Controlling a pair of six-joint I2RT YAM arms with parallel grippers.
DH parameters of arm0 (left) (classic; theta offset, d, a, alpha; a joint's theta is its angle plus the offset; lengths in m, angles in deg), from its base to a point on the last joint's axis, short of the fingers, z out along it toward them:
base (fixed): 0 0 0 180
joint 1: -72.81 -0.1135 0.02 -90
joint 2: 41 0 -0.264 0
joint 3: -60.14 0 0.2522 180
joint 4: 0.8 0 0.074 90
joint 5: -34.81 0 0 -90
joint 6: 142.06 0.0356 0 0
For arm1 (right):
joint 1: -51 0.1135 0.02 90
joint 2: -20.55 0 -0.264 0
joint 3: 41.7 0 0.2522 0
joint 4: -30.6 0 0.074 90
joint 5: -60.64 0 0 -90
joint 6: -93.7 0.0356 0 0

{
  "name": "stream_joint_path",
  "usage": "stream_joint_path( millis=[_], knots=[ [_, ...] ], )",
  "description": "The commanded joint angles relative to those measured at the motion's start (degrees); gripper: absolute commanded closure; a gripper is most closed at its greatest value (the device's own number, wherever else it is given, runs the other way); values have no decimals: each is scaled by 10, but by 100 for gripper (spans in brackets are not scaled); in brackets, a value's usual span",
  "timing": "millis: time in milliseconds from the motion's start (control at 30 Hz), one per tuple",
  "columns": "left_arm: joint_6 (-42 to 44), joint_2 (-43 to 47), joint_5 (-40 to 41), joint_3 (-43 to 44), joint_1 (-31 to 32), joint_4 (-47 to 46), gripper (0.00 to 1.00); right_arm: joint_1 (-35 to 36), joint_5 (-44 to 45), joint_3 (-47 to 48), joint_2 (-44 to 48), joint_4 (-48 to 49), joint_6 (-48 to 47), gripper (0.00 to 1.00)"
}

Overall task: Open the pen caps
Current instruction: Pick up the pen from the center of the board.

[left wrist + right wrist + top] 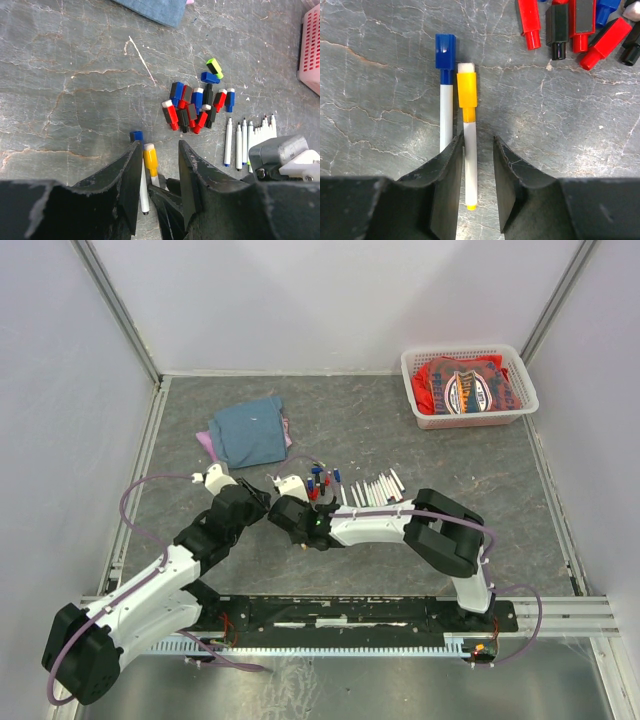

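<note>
Two capped pens lie side by side on the table, one with a yellow cap (pixel 467 90) and one with a blue cap (pixel 445 50). My right gripper (pixel 477 141) is open and straddles the yellow pen's white barrel (pixel 470 165). Its left finger sits between the two pens, and a gap shows on the right side. My left gripper (pixel 158 143) hovers part open above the table, with the yellow cap (pixel 150 159) well below and beyond its fingers, touching neither. The blue cap (pixel 136 135) peeks out beyond its left fingertip. The left gripper is higher up, beside the right one.
A pile of loose red, blue, black and green caps (pixel 195 107) lies just beyond the pens. A row of uncapped white pens (pixel 375 490) lies to its right. A blue cloth (pixel 248 432) is at the back left, and a white basket (pixel 468 350) holding red cloth is at the back right.
</note>
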Motion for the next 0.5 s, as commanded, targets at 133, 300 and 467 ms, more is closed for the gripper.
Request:
stream_joint_path(
  millis=[133, 300, 467],
  knots=[
    [-23, 4, 9, -5, -8, -3, 59, 13, -6, -38, -18, 10, 37, 78],
    [-22, 0, -1, -4, -12, -6, 58, 13, -4, -55, -7, 23, 43, 94],
    [-18, -13, -36, -2, -17, -21, 57, 7, 10, -93, 42, 50, 37, 99]
  ],
)
